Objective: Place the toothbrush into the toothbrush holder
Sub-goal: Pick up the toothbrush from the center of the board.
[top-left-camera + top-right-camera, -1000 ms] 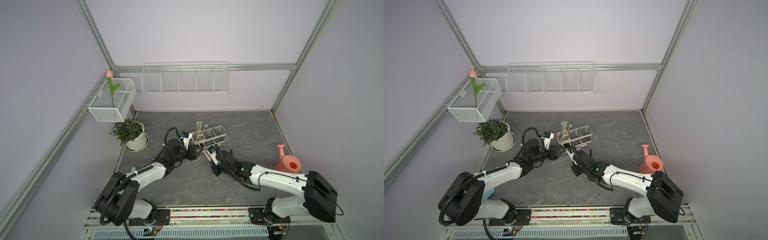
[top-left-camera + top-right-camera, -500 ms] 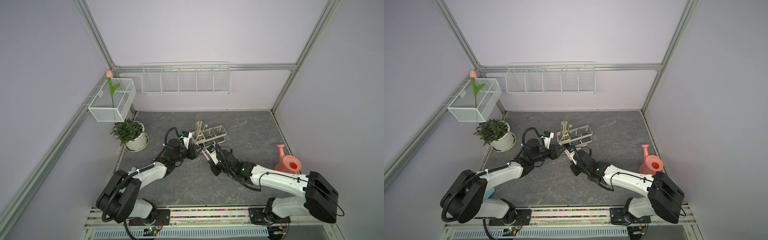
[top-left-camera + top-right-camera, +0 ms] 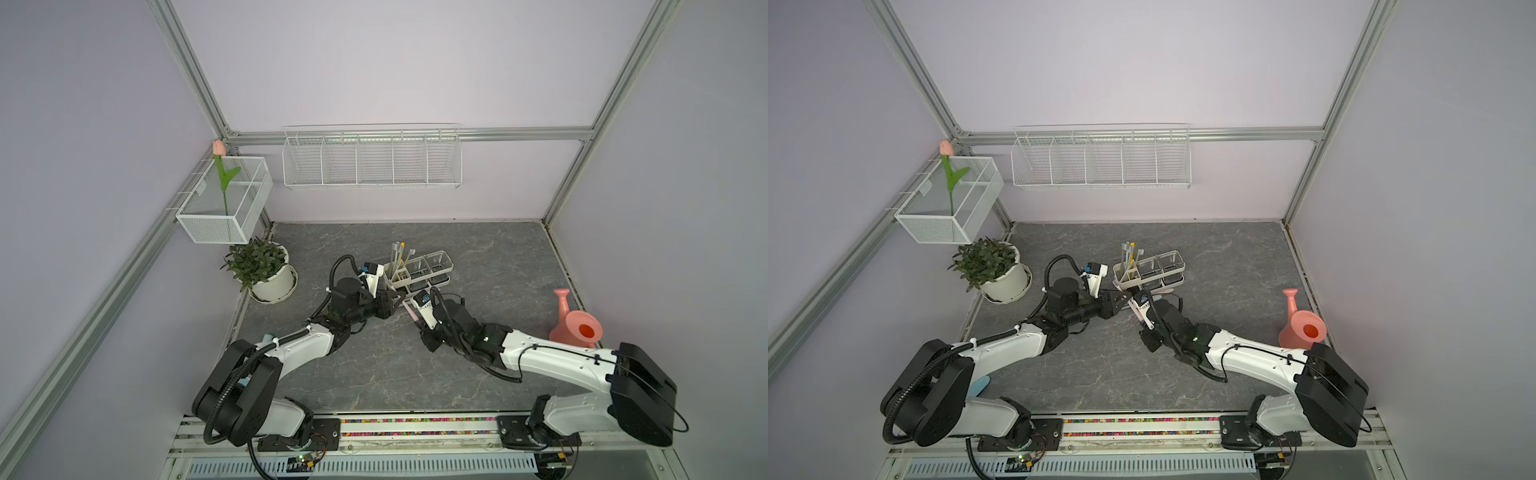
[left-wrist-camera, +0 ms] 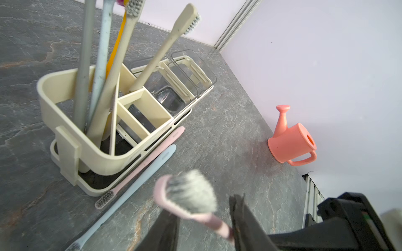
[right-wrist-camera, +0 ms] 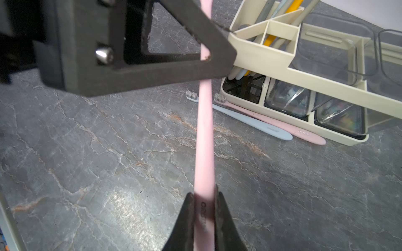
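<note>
My right gripper (image 5: 204,195) is shut on the handle of a pink toothbrush (image 5: 204,130), held above the table in front of the cream-white toothbrush holder (image 5: 261,54). The brush's bristled head (image 4: 187,191) and neck lie between the jaws of my left gripper (image 4: 204,208). Those jaws stand apart, and the neck touches one finger (image 4: 243,217). In both top views the two grippers (image 3: 397,297) (image 3: 417,322) meet just in front of the toothbrush holder (image 3: 405,284). Several toothbrushes (image 4: 102,54) stand in its white compartment.
A pink toothbrush (image 4: 152,156) and a blue toothbrush (image 4: 141,180) lie on the table against the holder's base. A salmon watering can (image 3: 575,328) stands at the right wall and a potted plant (image 3: 266,274) at the left. Wire baskets (image 3: 372,160) hang on the back wall.
The left gripper's jaws have narrowed around the brush's neck. Both arms have barely moved.
</note>
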Motion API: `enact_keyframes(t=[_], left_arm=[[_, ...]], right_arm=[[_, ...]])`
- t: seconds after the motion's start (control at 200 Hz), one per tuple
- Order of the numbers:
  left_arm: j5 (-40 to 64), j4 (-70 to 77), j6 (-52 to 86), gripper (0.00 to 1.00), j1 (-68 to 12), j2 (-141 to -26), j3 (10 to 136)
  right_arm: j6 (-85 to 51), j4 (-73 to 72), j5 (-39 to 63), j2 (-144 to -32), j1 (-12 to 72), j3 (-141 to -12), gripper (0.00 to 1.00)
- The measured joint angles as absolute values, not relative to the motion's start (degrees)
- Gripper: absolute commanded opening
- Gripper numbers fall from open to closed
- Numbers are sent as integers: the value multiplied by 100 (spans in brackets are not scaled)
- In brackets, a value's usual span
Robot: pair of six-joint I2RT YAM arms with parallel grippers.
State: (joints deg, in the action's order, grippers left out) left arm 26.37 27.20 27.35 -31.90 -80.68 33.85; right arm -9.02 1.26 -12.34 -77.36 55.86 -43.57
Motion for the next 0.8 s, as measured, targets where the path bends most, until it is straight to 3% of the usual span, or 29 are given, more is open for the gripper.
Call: enact_keyframes(t=[0.48, 0.655, 0.8], left_arm=[[2486, 2762, 2781, 28, -3190, -8068, 3339], [2438, 2773, 2803, 20, -3190, -8044, 3319], [2477, 2849, 2886, 8, -3245, -7924, 3271]], right_arm=[[-987, -47, -1173, -7920, 5586, -4357, 7], [-1050, -121, -1109, -8051, 5586, -4359, 7], [-1083, -183, -1063, -8169, 5586, -4359, 7]])
